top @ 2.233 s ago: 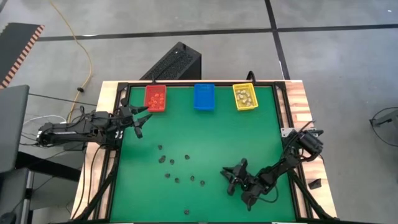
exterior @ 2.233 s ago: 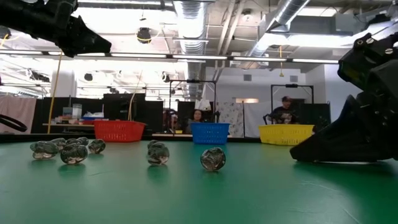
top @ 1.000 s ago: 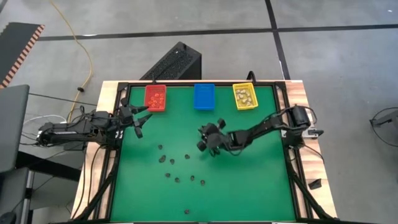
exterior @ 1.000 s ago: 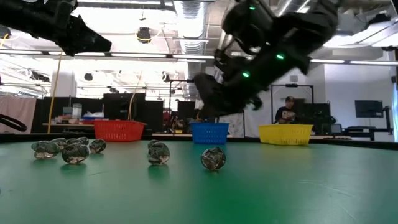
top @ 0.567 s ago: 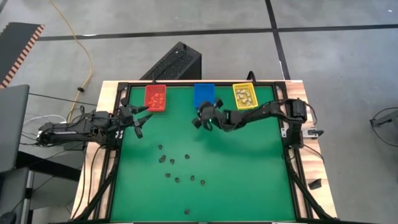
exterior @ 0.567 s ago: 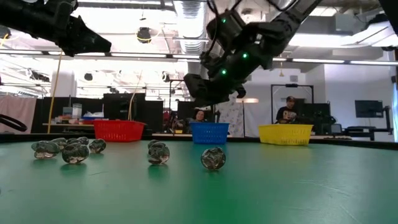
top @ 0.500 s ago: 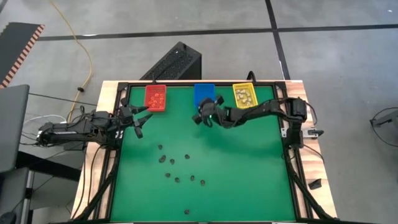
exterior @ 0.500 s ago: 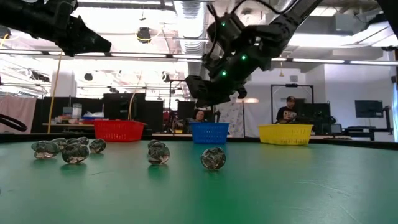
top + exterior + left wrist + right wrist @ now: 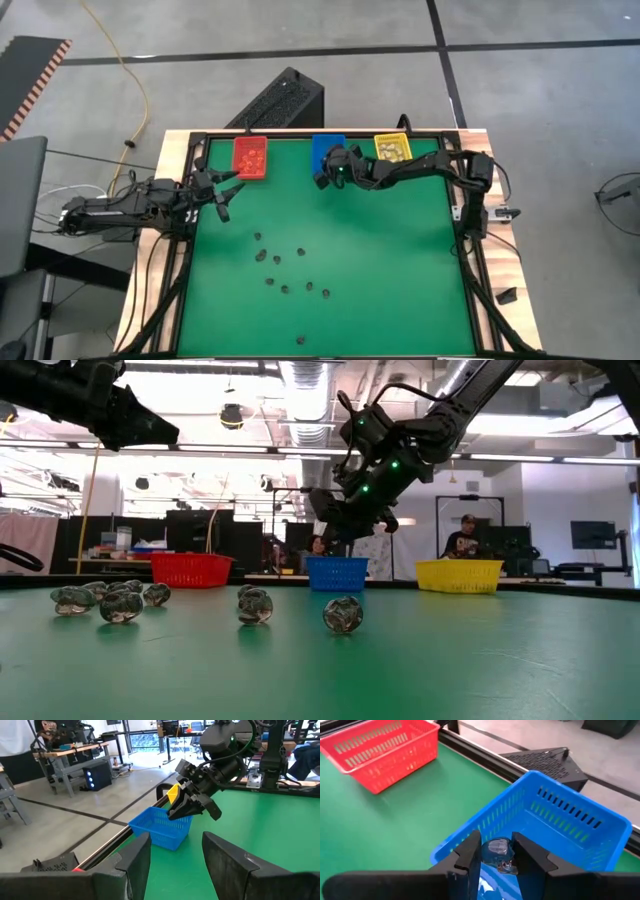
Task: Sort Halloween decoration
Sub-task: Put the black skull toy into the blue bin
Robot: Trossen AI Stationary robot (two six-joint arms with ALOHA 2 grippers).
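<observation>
My right gripper (image 9: 496,854) hangs over the near rim of the blue bin (image 9: 328,148), shut on one small glossy grey trinket (image 9: 497,848). It shows above the bin in the low view (image 9: 326,506) and in the left wrist view (image 9: 186,809). Several dark trinkets (image 9: 285,270) lie loose on the green mat, left of centre; they show as glassy lumps (image 9: 342,615) in the low view. My left gripper (image 9: 226,190) waits open at the table's left edge, holding nothing. My right gripper pinches the trinket's two sides (image 9: 490,849) between its two fingers (image 9: 470,855). The fingers slant down toward the table's far edge. The trinket is lifted clear, above the blue bin's inside.
A red bin (image 9: 250,157) with orange pieces and a yellow bin (image 9: 393,152) with pale pieces stand left and right of the blue one along the far edge. A black frame (image 9: 455,215) borders the mat. People sit in the room behind (image 9: 462,538).
My right gripper has swung from the middle of the mat toward the far edge and slightly up, carrying the trinket, and has come over the blue bin's near rim. The loose trinkets have stayed where they were.
</observation>
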